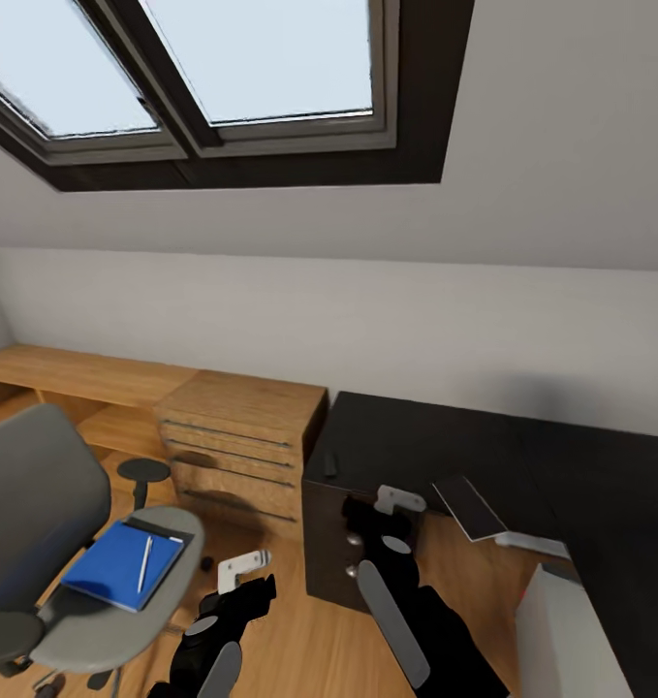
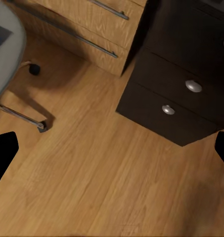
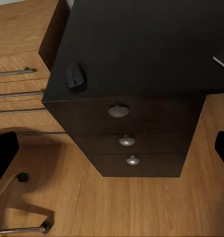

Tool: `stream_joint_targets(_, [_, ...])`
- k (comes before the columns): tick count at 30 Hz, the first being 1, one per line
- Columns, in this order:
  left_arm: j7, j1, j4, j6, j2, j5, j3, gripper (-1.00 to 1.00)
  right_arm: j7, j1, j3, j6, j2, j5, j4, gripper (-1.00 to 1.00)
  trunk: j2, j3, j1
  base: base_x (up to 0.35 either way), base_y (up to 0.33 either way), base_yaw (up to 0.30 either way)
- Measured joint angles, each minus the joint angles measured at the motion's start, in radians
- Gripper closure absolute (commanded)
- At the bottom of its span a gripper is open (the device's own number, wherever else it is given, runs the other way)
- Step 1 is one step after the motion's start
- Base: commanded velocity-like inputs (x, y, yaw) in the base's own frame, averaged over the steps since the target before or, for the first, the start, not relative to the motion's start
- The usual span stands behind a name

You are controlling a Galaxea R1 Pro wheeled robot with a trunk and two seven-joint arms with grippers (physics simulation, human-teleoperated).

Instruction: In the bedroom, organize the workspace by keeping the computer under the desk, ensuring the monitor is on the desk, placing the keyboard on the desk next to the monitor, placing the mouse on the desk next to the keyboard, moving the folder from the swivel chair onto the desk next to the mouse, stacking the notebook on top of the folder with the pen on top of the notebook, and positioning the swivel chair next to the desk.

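- A glossy black desk [image 1: 522, 456] fills the right of the head view.
- The grey swivel chair [image 1: 38, 504] carries the blue folder [image 1: 115, 567] and pen [image 1: 144, 563].
- The mouse [image 3: 76, 78] sits on the desk's corner above the drawers [image 3: 126, 140].
- Both the left gripper [image 2: 112, 148] and right gripper [image 3: 112, 150] hang spread wide, empty.

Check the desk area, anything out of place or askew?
Yes. The notebook hangs off the desk's front edge, tilted, at risk of sliding. The folder with the pen on it sits on the swivel chair seat, not the desk. The mouse sits right at the desk's corner.
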Motion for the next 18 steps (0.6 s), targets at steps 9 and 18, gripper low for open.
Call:
stream_joint_targets(9, [0.001, 0.0, 0.0, 0.0, 0.0, -0.001, 0.001, -1.0, 0.002, 0.0, 0.007, -0.033, 0.0, 0.003, 0.022, -1.0, 0.0, 0.0, 0.0, 0.314, 0.0, 0.242])
stream_joint_targets(18, [0.002, 0.0, 0.0, 0.0, 0.0, 0.001, 0.002, -1.0, 0.003, 0.0, 0.012, -0.04, 0.0, 0.045, 0.032, -1.0, 0.0, -0.004, 0.0, 0.12, 0.0, 0.261])
